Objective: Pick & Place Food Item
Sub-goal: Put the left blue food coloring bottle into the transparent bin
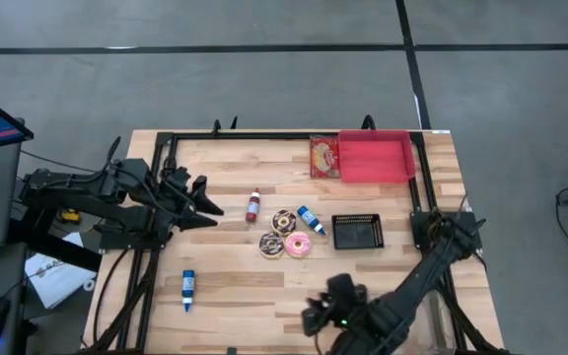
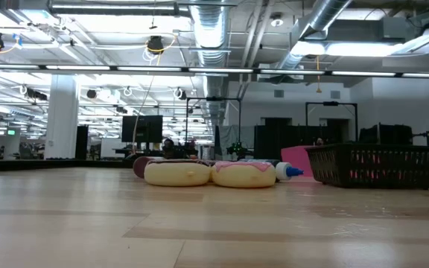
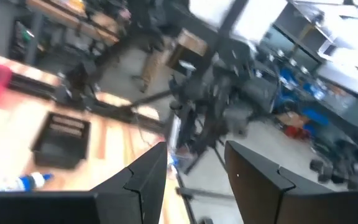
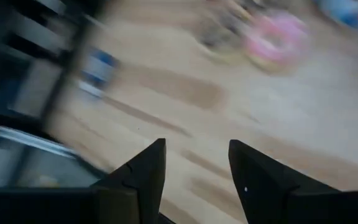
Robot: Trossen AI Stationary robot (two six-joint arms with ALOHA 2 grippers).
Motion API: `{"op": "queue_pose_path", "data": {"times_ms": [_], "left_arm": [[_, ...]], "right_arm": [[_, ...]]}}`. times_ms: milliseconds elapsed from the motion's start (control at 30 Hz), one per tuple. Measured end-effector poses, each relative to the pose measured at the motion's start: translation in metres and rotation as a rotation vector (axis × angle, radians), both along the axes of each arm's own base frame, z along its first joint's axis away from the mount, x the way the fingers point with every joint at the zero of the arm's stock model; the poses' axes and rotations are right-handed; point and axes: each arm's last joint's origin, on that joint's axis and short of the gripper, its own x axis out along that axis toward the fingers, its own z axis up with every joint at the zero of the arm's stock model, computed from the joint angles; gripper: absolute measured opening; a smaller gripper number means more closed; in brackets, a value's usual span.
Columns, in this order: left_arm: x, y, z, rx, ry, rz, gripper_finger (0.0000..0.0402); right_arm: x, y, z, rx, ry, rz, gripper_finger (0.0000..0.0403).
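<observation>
High view: pink-frosted doughnut (image 1: 298, 246) beside two brown-iced doughnuts (image 1: 278, 232).

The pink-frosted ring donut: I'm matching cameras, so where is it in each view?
High view: pink-frosted ring donut at table centre.
Low view: centre, right of the pair.
Left wrist view: not in it.
Right wrist view: blurred, upper right.
Shared landmark: black mesh basket, to its right in high and low views.

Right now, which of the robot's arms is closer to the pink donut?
Right. The right gripper hangs near the table's front edge, just below the pink donut in the high view. The left gripper sits farther off, past the red bottle.
</observation>
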Motion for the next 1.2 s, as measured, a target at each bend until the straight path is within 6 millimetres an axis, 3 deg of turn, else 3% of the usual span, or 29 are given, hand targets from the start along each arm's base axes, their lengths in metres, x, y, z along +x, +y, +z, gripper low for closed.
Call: {"op": "queue_pose_path", "data": {"times_ms": [100, 233, 500, 667, 867, 1200], "left_arm": [[-0.003, -0.008, -0.012, 0.030, 0.122, -0.108, 0.0159], [-0.008, -0.029, -0.035, 0.101, 0.341, -0.275, 0.0159], [-0.010, -0.093, -0.081, 0.416, 0.607, -0.639, 0.0159], [-0.016, -0.127, -0.112, 0.714, 0.661, -0.831, 0.0163], [-0.020, -0.144, -0.133, 0.998, 0.618, -0.917, 0.0184], [-0.017, -0.157, -0.151, 1.147, 0.581, -0.990, 0.0229]], "right_arm": [[0.014, -0.006, 0.020, -0.064, -0.114, 0.032, 0.0170], [0.023, -0.016, 0.034, -0.111, -0.130, 0.057, 0.0171], [0.029, -0.028, 0.050, -0.155, -0.134, 0.075, 0.0171], [0.028, -0.031, 0.058, -0.144, -0.149, 0.068, 0.0171], [0.026, -0.032, 0.063, -0.138, -0.154, 0.064, 0.0168], [0.031, -0.037, 0.063, -0.133, -0.165, 0.045, 0.0158]]}}
